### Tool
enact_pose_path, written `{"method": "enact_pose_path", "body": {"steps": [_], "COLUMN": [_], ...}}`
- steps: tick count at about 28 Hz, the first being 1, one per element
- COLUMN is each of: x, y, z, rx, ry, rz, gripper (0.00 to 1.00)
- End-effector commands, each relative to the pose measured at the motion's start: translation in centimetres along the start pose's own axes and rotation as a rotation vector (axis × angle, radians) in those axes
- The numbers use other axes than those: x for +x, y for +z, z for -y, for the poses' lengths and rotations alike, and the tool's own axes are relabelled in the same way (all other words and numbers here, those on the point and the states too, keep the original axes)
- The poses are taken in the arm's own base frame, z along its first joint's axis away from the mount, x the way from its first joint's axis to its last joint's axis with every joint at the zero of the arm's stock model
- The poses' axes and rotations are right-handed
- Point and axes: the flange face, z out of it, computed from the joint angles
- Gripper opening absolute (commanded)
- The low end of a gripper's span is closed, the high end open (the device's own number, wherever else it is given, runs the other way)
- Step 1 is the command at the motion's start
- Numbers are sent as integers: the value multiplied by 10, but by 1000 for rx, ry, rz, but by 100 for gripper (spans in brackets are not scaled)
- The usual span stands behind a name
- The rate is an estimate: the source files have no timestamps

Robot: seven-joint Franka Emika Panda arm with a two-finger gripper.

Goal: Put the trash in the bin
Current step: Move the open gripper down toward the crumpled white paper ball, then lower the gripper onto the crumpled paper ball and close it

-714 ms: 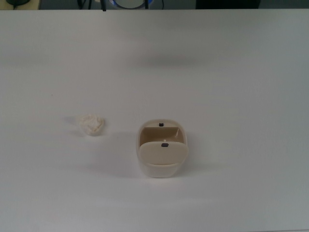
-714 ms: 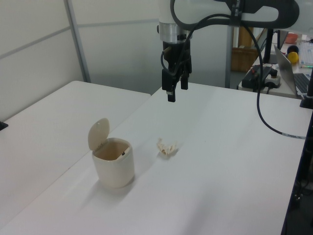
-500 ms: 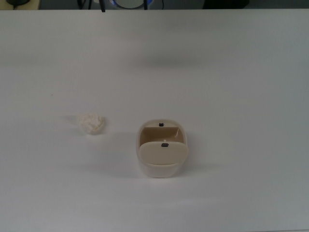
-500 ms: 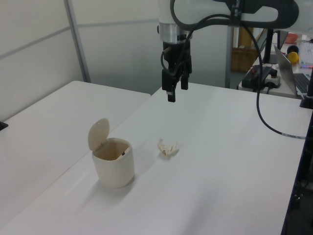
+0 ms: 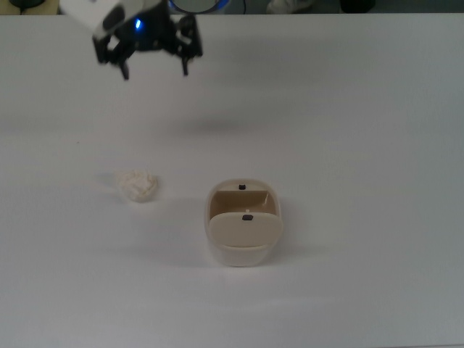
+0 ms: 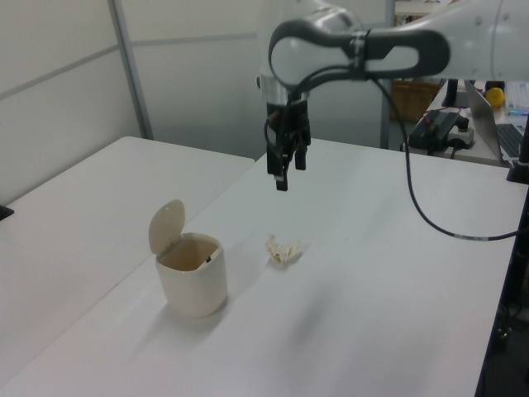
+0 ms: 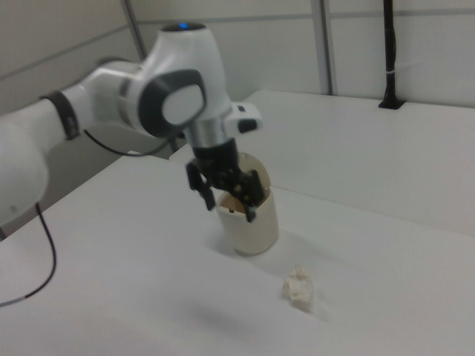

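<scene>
Gripper [image 5: 154, 70] hangs in the air above the tabletop [image 5: 362, 130], jaws spread wide, nothing between them. In the top view it sits well up-frame of the trash [image 5: 138, 185], roughly over the same column; in the left view the gripper [image 6: 281, 169] is high above the trash [image 6: 283, 250] and clear of it.

Trash: crumpled off-white wad lying loose on the tabletop, well apart from the bin [image 5: 244, 225], on the top view's left of the bin. Not touched by anything.

Bin: upright, lid [image 6: 166, 226] swung up, mouth open and unobstructed. In the right view the bin [image 7: 251, 221] stands behind the gripper [image 7: 228, 199], the trash [image 7: 300, 289] nearer the camera.

Step in hand, by my reading: approach to grasp; nothing yet picked.

Notes for doing it well:
- Centre the jaws over the wad before descending; it is small and lumpy, so an off-centre pinch may flick it away.
- Descend straight down, close only when the jaws straddle the wad near the tabletop.
- Paper is light and compressible; a firm close should hold.
- Lift clear of the bin rim before carrying across, release over the open mouth, avoid knocking the raised lid.
</scene>
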Motion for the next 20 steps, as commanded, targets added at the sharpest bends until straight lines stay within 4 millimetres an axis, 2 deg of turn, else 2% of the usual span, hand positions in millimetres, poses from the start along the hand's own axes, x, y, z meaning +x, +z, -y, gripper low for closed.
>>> {"method": "enact_pose_path", "body": {"steps": [1,4,5,11,20], "x": [28,39,44,57,72], "y": [59,82,95,137,189], "z": [-29,-39,-44,-62,-57], "rx": [-59,-73,-74,-57,-45], "ry": [-19,-22,-37,-85,-110], "rz": [13,6,-1,-4,4], "gripper": [100,100,100,100,100]}}
